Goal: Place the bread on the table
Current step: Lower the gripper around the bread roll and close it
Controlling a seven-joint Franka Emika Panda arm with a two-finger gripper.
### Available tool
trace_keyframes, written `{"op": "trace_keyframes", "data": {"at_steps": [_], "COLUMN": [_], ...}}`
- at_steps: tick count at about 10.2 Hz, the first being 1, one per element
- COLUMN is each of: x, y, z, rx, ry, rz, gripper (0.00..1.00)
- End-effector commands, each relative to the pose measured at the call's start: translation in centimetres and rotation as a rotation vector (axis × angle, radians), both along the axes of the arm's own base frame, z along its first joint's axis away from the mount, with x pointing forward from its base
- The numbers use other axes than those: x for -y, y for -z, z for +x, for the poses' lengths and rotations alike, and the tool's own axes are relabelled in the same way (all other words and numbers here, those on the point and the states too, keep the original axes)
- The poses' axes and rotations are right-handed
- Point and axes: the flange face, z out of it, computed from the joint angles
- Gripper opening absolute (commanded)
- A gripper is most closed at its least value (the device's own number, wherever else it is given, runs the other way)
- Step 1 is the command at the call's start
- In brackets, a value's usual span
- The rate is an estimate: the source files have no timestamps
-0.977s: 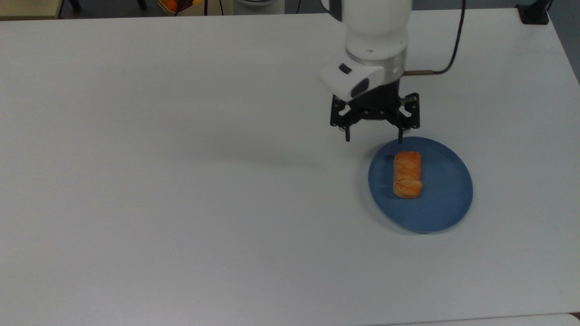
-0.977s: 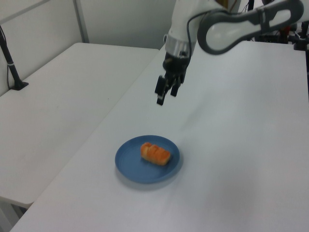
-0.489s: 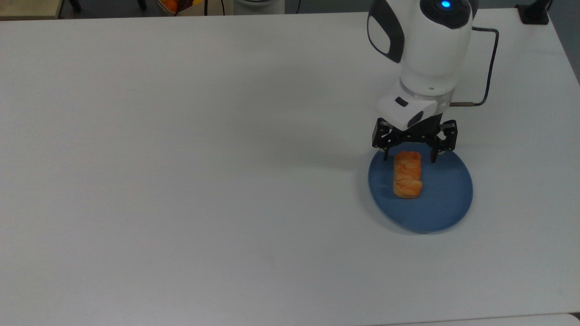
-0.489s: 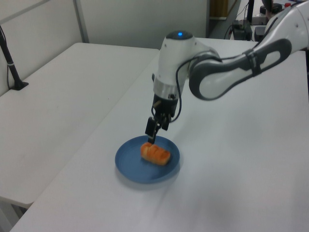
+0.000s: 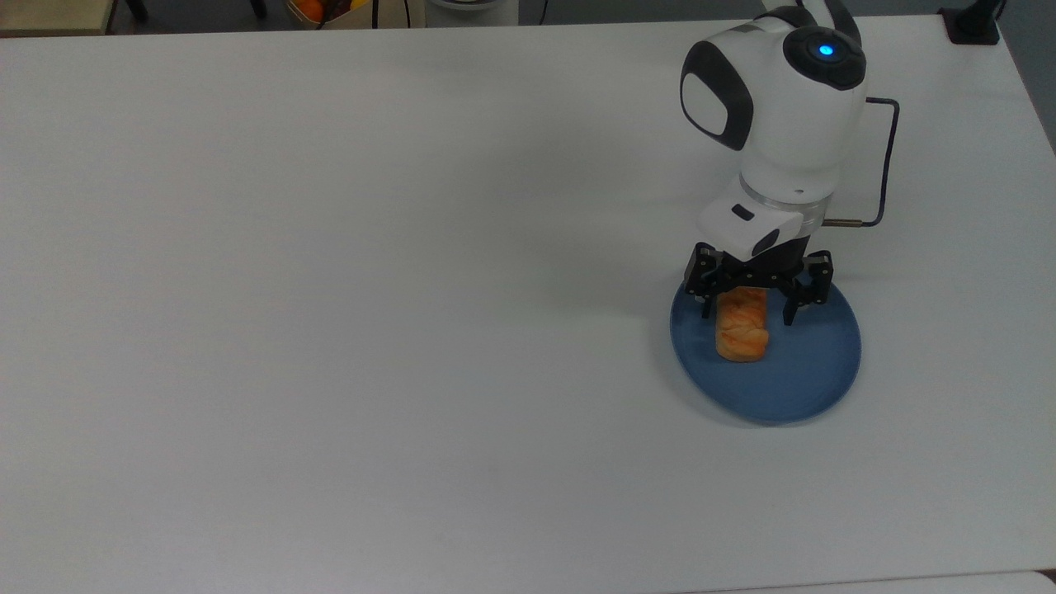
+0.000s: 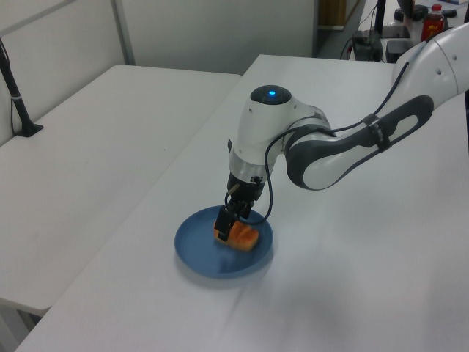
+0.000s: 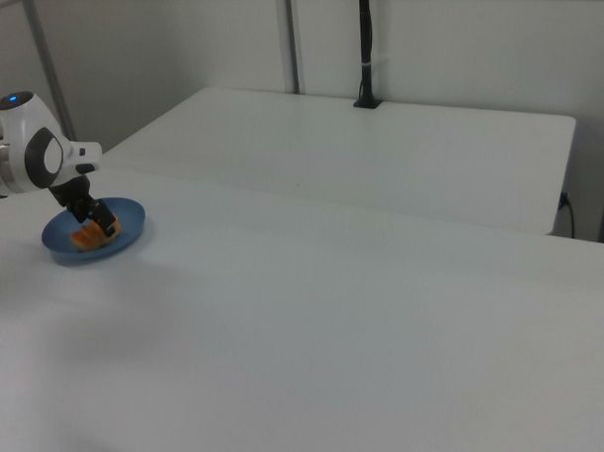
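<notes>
Your gripper (image 5: 747, 314) stood spread astride the far end of the bread (image 5: 742, 330), which lay on the blue plate (image 5: 813, 371) at the top view's right; you did best to centre over its middle, then pinch gently before lifting off the plate.

Bare table (image 5: 330, 330) beside plate (image 5: 813, 388)

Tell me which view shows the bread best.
The top view: the bread lies lengthwise on the blue plate, its braided crust plain, with the open hand straddling its far end. In the left view the hand covers part of it; in the right view it is a small orange patch.
</notes>
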Motion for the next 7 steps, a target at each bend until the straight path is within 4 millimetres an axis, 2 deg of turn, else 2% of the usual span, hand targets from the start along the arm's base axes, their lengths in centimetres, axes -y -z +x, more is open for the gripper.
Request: {"op": "trace_keyframes", "data": {"at_steps": [1, 2, 4, 5, 7], "x": [-1.36, -1.45, -1.56, -1.55, -1.54], "y": [1.28, 1.40, 1.33, 1.20, 1.20], "z": [-0.30, -0.35, -0.39, -0.38, -0.37], "rx": [0.036, 0.040, 0.043, 0.047, 0.051], "ry": [0.021, 0.025, 0.022, 0.020, 0.017], "rz": [-0.037, -0.043, -0.045, -0.049, -0.055], "gripper": [0.81, 0.73, 0.44, 0.36, 0.27]}}
